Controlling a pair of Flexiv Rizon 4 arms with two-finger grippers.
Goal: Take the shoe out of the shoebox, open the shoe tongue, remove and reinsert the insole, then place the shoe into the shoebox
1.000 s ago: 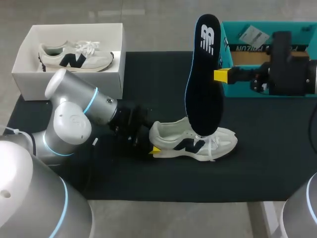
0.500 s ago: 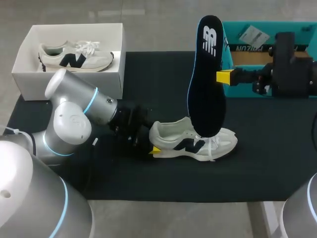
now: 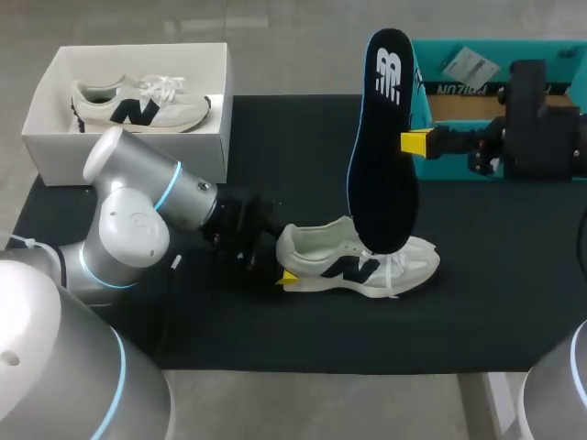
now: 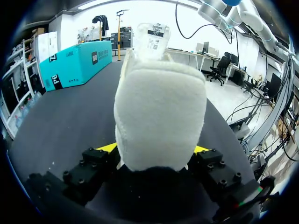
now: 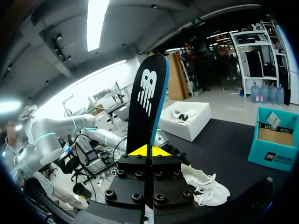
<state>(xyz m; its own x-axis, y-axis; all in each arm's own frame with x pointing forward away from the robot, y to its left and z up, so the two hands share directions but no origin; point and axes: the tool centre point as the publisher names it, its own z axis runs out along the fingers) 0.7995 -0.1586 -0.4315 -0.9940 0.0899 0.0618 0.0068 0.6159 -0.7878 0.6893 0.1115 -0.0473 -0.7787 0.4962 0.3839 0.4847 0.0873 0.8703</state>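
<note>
A white sneaker (image 3: 353,261) with a dark logo lies on its sole on the black mat, toe to the right. My left gripper (image 3: 285,268) is at its heel. In the left wrist view the fuzzy white heel (image 4: 159,107) fills the gap between both yellow fingertips (image 4: 106,148), which press it from two sides. My right gripper (image 3: 410,140) is shut on the edge of a dark navy insole (image 3: 381,147) and holds it upright above the sneaker, its lower end near the shoe opening. In the right wrist view the insole (image 5: 147,100) rises from the shut gripper (image 5: 148,150).
A white shoebox (image 3: 55,137) at the back left holds a second sneaker (image 3: 142,103). A teal box (image 3: 459,165) stands at the back right, just behind my right wrist. The black mat (image 3: 303,137) lies bare between the two boxes.
My right gripper shifted slightly to the right with the insole early in the second, then held still. The left arm and the sneaker have not moved.
</note>
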